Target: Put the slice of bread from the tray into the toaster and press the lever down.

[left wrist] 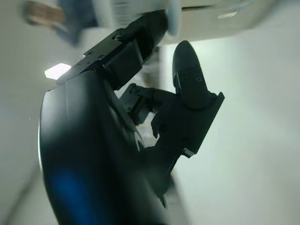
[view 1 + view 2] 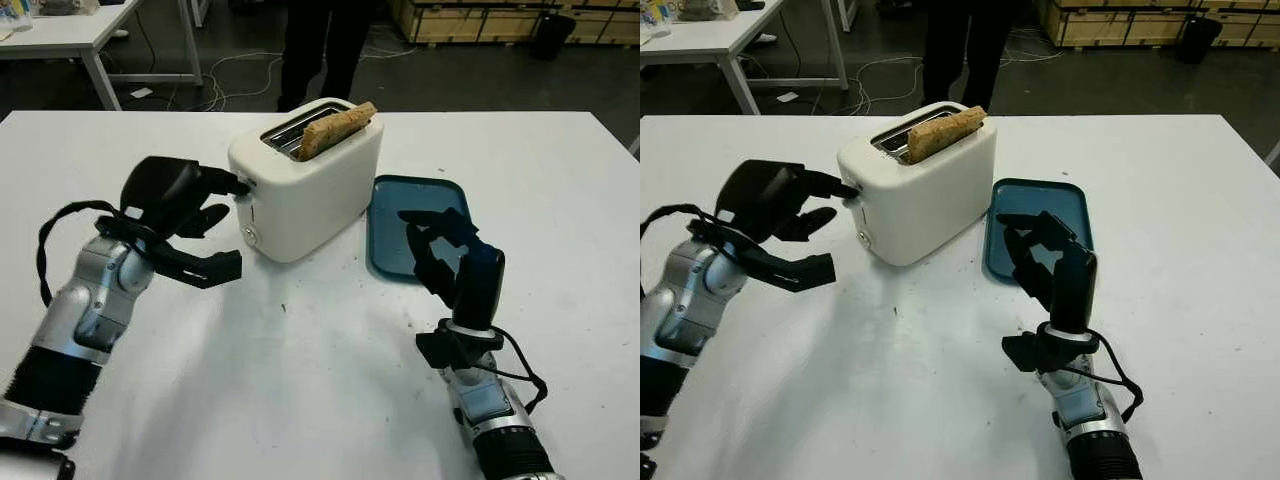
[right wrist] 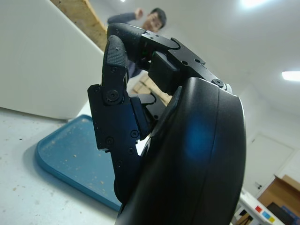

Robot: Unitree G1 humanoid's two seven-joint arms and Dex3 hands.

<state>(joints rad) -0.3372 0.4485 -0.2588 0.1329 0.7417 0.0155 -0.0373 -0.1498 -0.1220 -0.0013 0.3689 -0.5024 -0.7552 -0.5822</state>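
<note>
Start at your left hand (image 2: 195,225): it sits at the toaster's near-left end face, one fingertip reaching to the lever (image 2: 243,187) on that face and seemingly touching it, the other fingers below holding nothing. It grasps nothing — just a finger poised at the lever, which looks to be still near the top of its slot. The lever's travel runs straight down the end face, so the push you need is downward, and it runs across the way that fingertip points. This hand is far the nearer of the two to it.

Next, the toaster (image 2: 320,175), one of them, white, lying with its long axis slanting from near-left to far-right across the table (image 2: 300,400). One slice of bread (image 2: 338,128) stands in the slot, its upper part sticking out and leaning along the slot's length — so the loading step looks done, and the pressing is what remains.

To the right, one blue tray (image 2: 395,215) lies just beside the toaster, with no bread on it. Your right hand (image 2: 445,255) stands upright over the tray's near edge, released and holding nothing, well apart from the lever. Beyond the table, a person's dark legs (image 2: 320,40) stand.
</note>
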